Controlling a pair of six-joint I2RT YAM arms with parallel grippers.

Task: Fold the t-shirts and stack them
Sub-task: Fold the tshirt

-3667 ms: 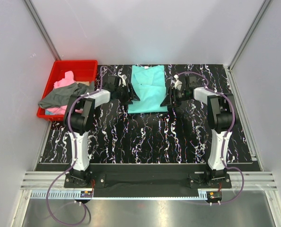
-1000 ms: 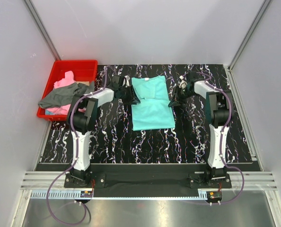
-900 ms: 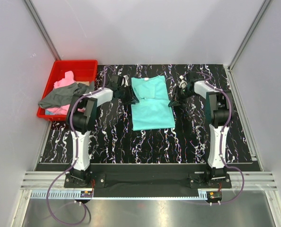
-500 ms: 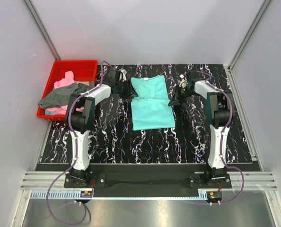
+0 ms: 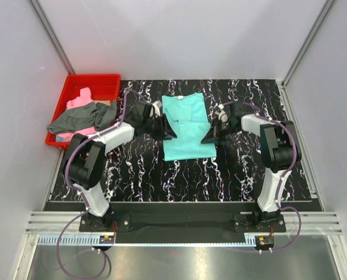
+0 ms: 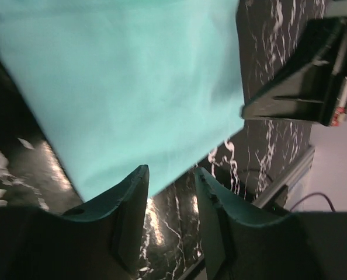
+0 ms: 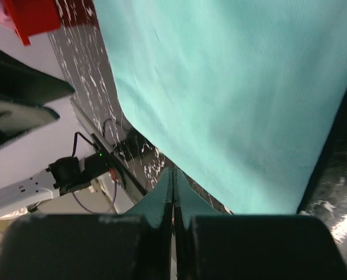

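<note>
Teal t-shirt [image 5: 188, 140] between left pincer [image 5: 168, 133] and right pincer [image 5: 207, 139], seemingly ungripped

The shirt [image 5: 188, 133] now reaches nearer; the left gripper [image 5: 169, 133] and right gripper [image 5: 207, 139] have slid nearer along its sides, and the left arm [image 5: 83, 163] has swung leftward.

You will find the left arm [image 5: 97, 149] and the right arm [image 5: 276, 140] both extended over the far half of the worktop [image 5: 179, 181], with the wrists angled inward toward its middle. The left gripper [image 5: 171, 134] sits low, its fingers [image 6: 129, 204] parted by a narrow gap. The right gripper [image 5: 205, 140] sits low, its fingers [image 7: 162, 198] pressed together.
</note>
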